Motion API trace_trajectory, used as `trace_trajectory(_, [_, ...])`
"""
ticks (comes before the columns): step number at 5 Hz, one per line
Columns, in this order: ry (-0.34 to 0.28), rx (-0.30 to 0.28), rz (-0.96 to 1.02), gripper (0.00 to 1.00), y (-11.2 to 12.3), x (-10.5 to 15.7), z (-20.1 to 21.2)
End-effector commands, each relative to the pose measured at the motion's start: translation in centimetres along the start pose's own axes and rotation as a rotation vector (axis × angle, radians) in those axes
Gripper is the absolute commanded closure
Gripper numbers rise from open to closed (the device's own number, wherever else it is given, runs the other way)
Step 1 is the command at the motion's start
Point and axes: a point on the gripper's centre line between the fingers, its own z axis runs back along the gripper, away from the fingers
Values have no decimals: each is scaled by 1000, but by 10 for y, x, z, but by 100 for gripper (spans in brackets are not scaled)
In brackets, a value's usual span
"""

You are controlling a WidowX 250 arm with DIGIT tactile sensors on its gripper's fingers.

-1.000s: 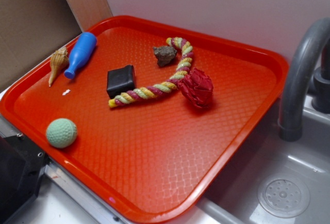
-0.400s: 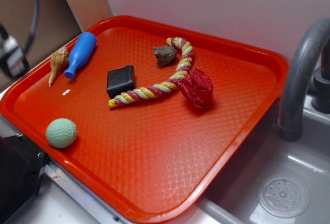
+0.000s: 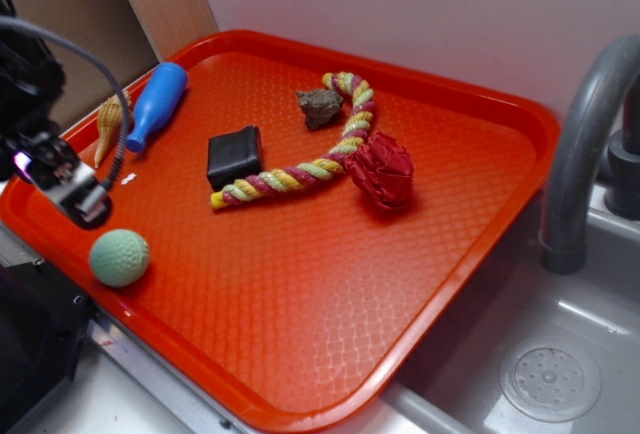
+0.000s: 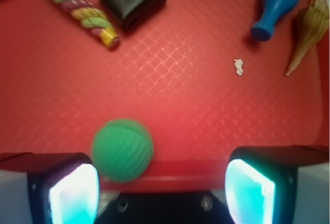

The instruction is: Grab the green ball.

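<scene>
The green ball (image 3: 119, 257) is a pale mint dimpled sphere lying near the front-left rim of the red tray (image 3: 300, 294). In the wrist view the green ball (image 4: 122, 149) looks blurred, just ahead of the left finger (image 4: 72, 193) and left of the gap's centre. My gripper (image 4: 162, 193) is open, with nothing between its fingers. In the exterior view my arm's wrist end (image 3: 62, 180) hangs over the tray's left edge, up and left of the ball and apart from it.
On the tray lie a blue bowling pin (image 3: 156, 104), a seashell (image 3: 112, 124), a black block (image 3: 234, 155), a brown rock (image 3: 319, 106) and a twisted rope with a crumpled red object beside it. A grey tap (image 3: 580, 154) and sink (image 3: 550, 379) stand to the right.
My arm has come into the exterior view from the left and moved down and right toward the green ball. The ball and the other objects have not moved.
</scene>
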Motion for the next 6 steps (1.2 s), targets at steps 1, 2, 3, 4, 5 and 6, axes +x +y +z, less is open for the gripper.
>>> trace_trajectory(1, [4, -50, -67, 0, -42, -14, -28])
trace_trajectory(2, [-11, 47, -62, 100, -49, -11, -49])
trace_trajectory(3, [-13, 120, -29, 100, -39, 2, -66])
trace_trajectory(4, [-3, 144, 1, 100, -30, 13, -73])
trace_trajectory(5, [-18, 124, -1, 100, -29, 22, -33])
trace_trajectory(6, [-35, -61, 113, 100, -9, 46, 13])
